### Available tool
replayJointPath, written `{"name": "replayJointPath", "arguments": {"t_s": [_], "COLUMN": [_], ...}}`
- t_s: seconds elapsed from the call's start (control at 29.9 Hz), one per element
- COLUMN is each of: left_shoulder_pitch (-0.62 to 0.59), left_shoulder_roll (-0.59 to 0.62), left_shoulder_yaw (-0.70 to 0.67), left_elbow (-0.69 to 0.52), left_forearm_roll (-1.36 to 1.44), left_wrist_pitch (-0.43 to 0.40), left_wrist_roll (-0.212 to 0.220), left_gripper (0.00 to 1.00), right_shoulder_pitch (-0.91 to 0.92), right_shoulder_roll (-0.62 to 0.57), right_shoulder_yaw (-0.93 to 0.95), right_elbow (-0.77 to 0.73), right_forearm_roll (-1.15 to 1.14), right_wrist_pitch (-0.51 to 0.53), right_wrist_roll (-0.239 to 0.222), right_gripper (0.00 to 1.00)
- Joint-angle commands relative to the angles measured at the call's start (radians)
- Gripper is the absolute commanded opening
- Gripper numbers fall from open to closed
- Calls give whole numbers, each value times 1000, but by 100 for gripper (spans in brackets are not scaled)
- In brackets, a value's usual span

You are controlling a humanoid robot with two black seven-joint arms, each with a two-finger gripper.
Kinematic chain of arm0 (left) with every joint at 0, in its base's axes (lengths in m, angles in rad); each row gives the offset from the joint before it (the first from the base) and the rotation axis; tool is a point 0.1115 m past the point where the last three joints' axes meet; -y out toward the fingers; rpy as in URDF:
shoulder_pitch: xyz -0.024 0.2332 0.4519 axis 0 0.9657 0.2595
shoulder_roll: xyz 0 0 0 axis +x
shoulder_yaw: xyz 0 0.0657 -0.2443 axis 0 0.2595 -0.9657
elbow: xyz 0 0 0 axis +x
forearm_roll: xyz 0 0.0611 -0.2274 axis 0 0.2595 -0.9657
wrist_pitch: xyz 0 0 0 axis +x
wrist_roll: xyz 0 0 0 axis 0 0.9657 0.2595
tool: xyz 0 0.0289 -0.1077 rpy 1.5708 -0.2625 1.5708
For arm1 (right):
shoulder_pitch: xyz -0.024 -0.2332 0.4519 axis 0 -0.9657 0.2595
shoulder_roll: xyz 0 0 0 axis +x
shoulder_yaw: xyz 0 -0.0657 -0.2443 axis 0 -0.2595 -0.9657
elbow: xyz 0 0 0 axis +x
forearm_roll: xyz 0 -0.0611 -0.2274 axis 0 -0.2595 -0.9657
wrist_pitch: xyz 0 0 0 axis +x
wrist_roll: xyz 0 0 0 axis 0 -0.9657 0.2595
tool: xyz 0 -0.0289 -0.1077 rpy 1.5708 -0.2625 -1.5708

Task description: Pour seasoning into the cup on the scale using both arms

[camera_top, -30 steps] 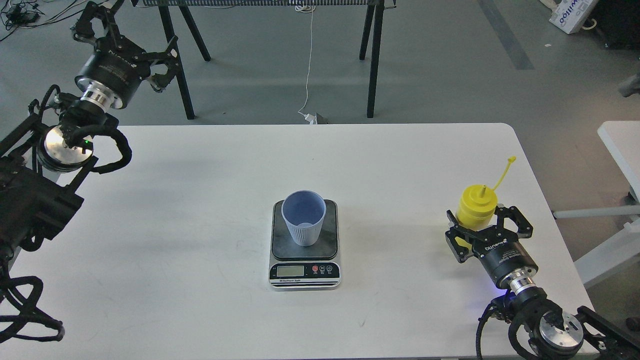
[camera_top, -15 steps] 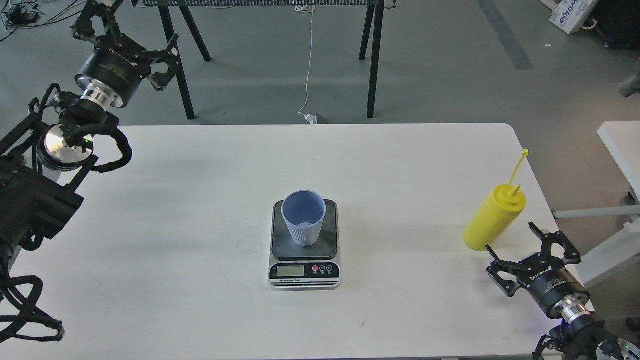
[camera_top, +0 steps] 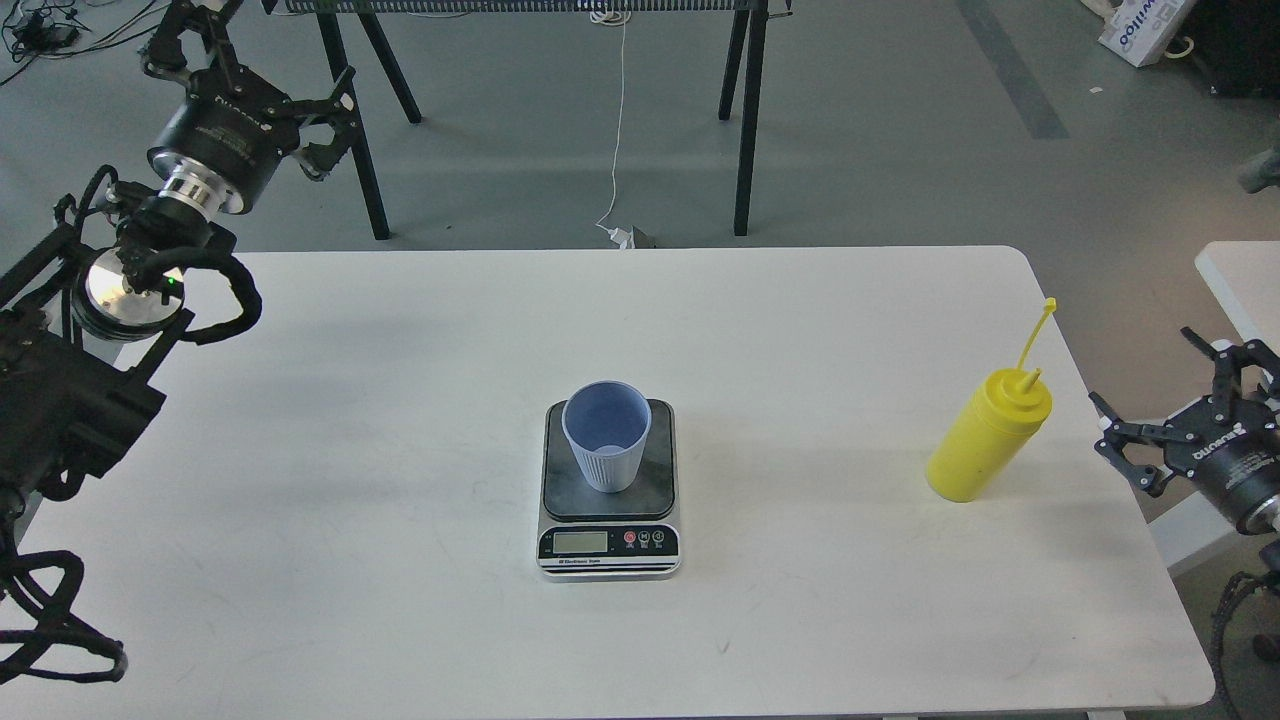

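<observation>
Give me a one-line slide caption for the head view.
Blue cup on scale, yellow bottle upright at table's right, both grippers, left and right, open and clear.

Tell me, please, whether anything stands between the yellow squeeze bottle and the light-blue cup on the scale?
Nothing visible does: only bare white table lies between the yellow plastic squeeze bottle and the light-blue ribbed plastic cup.
</observation>
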Motion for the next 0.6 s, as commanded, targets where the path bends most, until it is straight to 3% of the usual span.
{"name": "replayJointPath", "arguments": {"t_s": [0.0,0.13,0.37,0.57], "left_shoulder_pitch": [-4,-2,29,30], "left_shoulder_roll": [0,6,14,12], "left_shoulder_yaw": [0,2,-12,-43], "left_elbow": [0,6,6,6], "left_forearm_roll": [1,1,0,0], "left_wrist_pitch": [0,-6,-17,-23], "left_wrist_roll": [1,2,1,2], "left_gripper": [100,100,100,100], "right_shoulder_pitch": [129,293,600,686], "right_shoulder_roll": [9,61,243,364], "right_shoulder_yaw": [32,37,-16,-72], "right_elbow": [-32,-127,-492,-626], "right_forearm_roll": [-102,-174,-179,-176], "right_wrist_pitch": [0,0,0,0], "right_wrist_roll": [13,13,0,1], "right_gripper": [99,99,99,99]}}
